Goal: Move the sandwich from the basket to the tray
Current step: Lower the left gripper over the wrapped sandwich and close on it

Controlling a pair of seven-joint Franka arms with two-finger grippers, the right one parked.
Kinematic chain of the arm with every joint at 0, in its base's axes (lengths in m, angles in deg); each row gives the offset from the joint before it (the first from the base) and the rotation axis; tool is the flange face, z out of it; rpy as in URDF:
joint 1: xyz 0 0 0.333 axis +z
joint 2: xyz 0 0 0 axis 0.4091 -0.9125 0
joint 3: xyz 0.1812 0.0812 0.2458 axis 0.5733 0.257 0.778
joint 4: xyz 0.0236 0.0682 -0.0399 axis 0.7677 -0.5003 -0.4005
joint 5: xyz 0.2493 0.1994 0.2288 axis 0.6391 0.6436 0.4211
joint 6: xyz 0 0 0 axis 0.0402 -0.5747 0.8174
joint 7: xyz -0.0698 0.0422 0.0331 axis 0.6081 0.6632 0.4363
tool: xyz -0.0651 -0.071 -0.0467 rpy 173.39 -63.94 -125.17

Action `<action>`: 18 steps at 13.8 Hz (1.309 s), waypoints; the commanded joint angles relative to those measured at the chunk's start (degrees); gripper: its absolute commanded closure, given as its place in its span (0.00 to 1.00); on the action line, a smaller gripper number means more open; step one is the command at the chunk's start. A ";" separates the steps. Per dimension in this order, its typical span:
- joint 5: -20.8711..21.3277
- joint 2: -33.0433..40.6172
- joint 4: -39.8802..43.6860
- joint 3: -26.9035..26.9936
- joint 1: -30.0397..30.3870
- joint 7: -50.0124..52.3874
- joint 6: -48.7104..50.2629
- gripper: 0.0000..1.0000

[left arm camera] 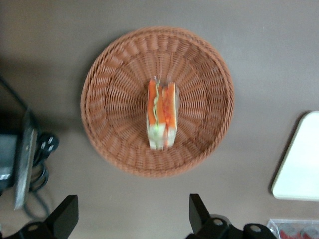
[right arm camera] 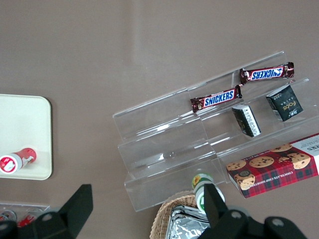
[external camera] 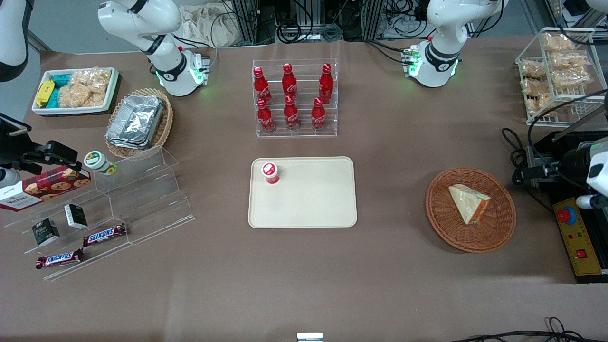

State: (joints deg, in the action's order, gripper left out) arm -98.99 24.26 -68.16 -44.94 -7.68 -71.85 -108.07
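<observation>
The sandwich [external camera: 469, 203], a clear-wrapped wedge with an orange-red filling edge, lies in the round reddish-brown basket [external camera: 441, 223] toward the working arm's end of the table. The left wrist view looks down on the sandwich [left arm camera: 162, 114] in the middle of the basket [left arm camera: 104, 89]. The left arm's gripper [left arm camera: 132, 219] is open and empty, its fingers wide apart, above the bare table beside the basket. In the front view the gripper [external camera: 572, 167] hangs at the table's end, beside the basket. The cream tray [external camera: 313, 204] lies mid-table, and its corner shows in the left wrist view [left arm camera: 301, 164].
A red-lidded cup [external camera: 270, 172] stands on the tray. A rack of cola bottles [external camera: 294, 97] stands farther from the camera than the tray. A yellow control box [external camera: 577, 237] and cables lie beside the basket. A wire rack of snack bags [external camera: 555, 71] stands at that end.
</observation>
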 commanded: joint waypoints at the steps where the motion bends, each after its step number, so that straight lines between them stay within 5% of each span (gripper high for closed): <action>1: -2.44 -3.16 -1.81 -0.64 0.32 -2.10 -6.49 0.00; 12: -9.74 -11.35 -5.60 -2.05 -1.00 -2.99 -19.36 0.00; 18: -9.66 -11.61 -11.48 -2.05 -2.14 -2.72 -25.94 0.00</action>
State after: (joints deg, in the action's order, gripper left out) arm -107.68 12.20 -76.80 -47.09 -9.41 -73.95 -130.84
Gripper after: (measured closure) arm 0.000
